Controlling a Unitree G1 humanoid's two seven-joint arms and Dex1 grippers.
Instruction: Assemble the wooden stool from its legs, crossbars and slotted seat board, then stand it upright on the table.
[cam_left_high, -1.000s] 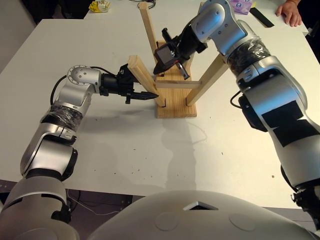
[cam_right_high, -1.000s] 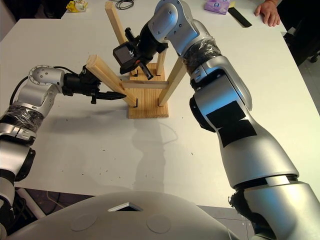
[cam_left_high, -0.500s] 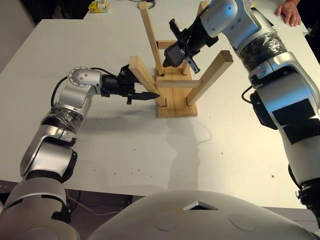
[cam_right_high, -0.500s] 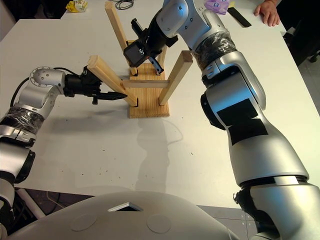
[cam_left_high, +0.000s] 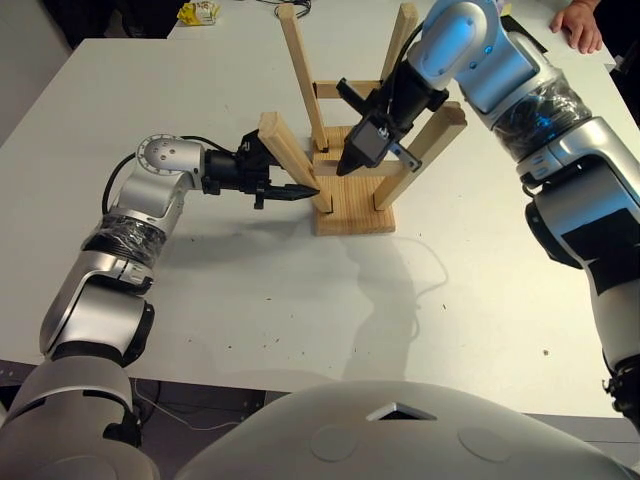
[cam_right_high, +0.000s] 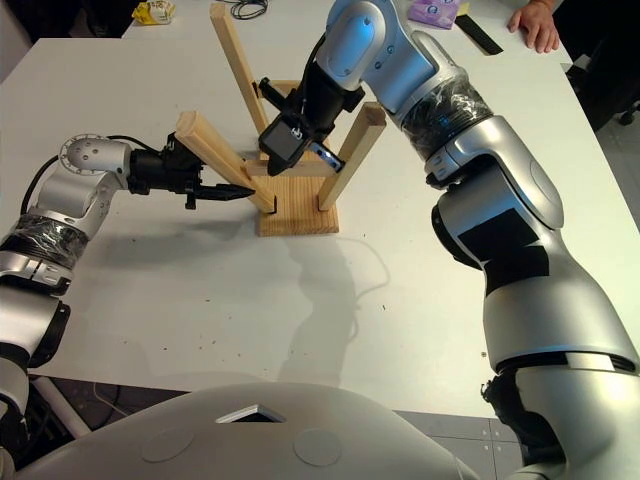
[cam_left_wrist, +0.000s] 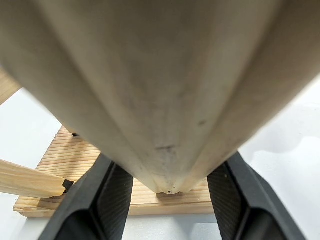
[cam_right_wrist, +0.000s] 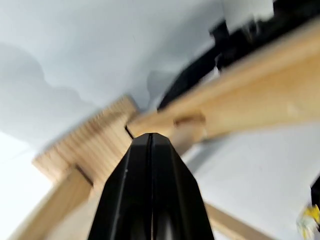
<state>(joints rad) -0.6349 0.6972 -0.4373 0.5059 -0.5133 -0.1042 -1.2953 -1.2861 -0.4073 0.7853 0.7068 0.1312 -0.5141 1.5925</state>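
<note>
White table (cam_left_high: 220, 300), stool (cam_left_high: 355, 212) upside down mid-frame: left gripper (cam_left_high: 308, 189) pinches a leg (cam_left_high: 278, 140), right gripper (cam_left_high: 344, 169) pressed shut. I'd push that crossbar (cam_left_high: 372, 169) down squarely.

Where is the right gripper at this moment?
In the eye views, the right gripper points down inside the upturned stool, its tip at the near crossbar, across from the left gripper.
</note>
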